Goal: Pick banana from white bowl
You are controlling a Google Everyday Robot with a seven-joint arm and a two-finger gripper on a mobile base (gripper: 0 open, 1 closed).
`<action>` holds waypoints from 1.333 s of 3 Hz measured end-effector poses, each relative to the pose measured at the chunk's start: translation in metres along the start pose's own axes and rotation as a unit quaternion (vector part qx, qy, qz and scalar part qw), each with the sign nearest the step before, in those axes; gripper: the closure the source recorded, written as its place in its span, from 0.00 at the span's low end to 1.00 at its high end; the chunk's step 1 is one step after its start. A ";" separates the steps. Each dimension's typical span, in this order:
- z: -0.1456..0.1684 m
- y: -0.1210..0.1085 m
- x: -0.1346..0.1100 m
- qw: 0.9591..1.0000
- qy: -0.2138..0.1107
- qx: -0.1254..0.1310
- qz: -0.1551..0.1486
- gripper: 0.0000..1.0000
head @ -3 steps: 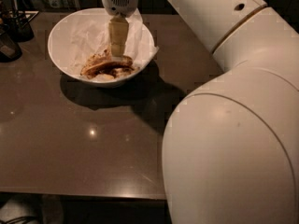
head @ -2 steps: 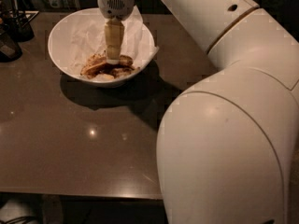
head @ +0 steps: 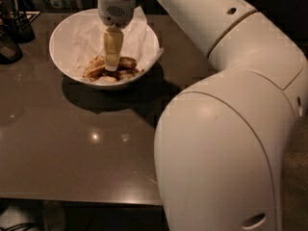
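One gripper down inside bowl, tip above banana at six o'clock; grasp, can't tell.

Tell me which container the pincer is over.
The white bowl, wide and paper-lined, where the pincer hangs at the banana; the dark containers sit far left.

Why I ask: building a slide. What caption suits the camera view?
Gripper reaches into the paper-lined white bowl, at the overripe banana, on a dark table.
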State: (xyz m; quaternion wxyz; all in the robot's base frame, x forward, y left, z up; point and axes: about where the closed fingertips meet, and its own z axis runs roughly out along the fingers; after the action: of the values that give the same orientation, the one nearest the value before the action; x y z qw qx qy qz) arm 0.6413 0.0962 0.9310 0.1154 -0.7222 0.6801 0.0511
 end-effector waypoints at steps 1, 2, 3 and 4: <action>0.009 -0.002 0.000 1.000 -0.002 -0.011 0.002 0.28; 0.020 -0.006 0.005 1.000 -0.001 -0.021 0.007 0.24; 0.031 -0.010 0.005 1.000 -0.001 -0.029 0.006 0.29; 0.040 -0.015 0.005 0.999 0.002 -0.036 0.003 0.29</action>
State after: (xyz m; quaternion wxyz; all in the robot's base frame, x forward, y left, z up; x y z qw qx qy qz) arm 0.6597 0.1014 0.8927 0.0879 -0.7236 0.6806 0.0741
